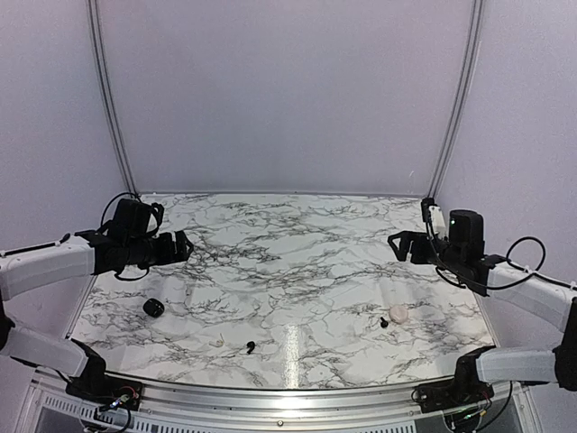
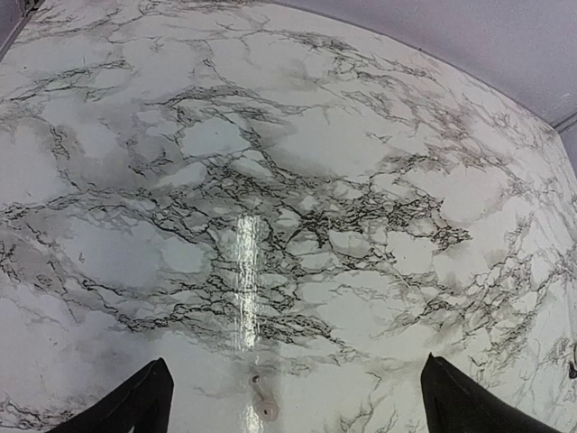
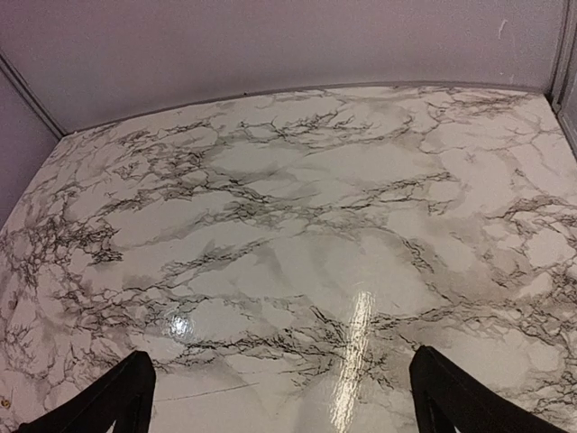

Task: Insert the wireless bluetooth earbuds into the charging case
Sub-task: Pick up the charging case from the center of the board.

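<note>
The black charging case lies shut on the marble table at the near left. One black earbud (image 1: 384, 322) rests just left of a cream-pink round object at the near right, touching or nearly so. The other earbud (image 1: 251, 346) lies near the front edge at centre. My left gripper (image 1: 184, 245) (image 2: 293, 361) hovers open and empty over the left side, far from both earbuds. Above the right side my right gripper (image 1: 398, 245) (image 3: 283, 352) is open and empty too, behind the cream-pink object. Neither wrist view shows the case.
The black charging case (image 1: 153, 308) sits at the near left. A tiny pale pinkish piece (image 2: 261, 401) lies on the marble between the left fingers' tips; it also shows faintly near the front edge (image 1: 216, 341). Purple walls close the table on three sides.
</note>
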